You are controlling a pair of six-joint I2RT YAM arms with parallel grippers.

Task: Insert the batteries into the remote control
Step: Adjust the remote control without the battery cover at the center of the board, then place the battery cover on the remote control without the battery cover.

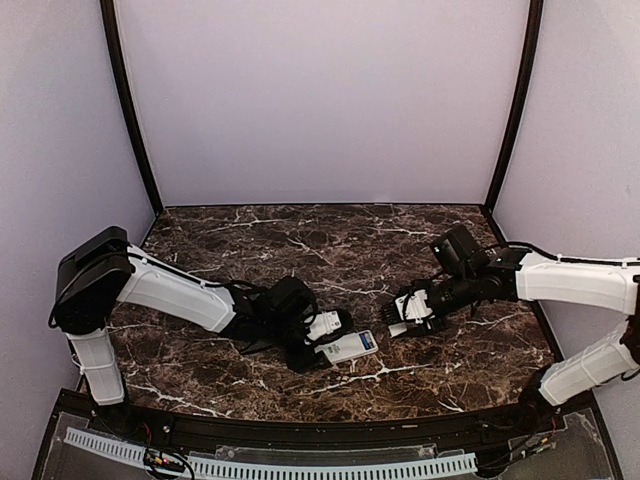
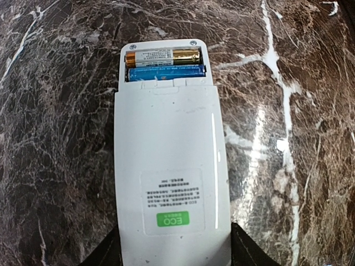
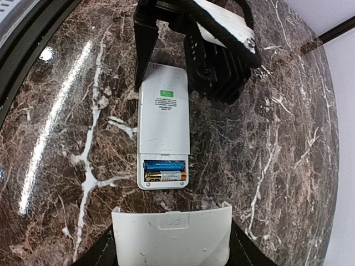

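Straddling the flat white remote control (image 2: 166, 183), left jaws' grip unclear; right jaws pinch thin cover (image 3: 172, 235).

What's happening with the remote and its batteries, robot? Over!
Left gripper clamps the remote control's end. Right gripper holds the cover plate, clear of it. Two batteries sit in the open bay. Nothing blocks it.

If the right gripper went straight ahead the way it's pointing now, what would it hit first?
The open battery end of the white rectangular remote control, lying flat just ahead. The white plastic cover plate held by the right gripper would probably touch it first.
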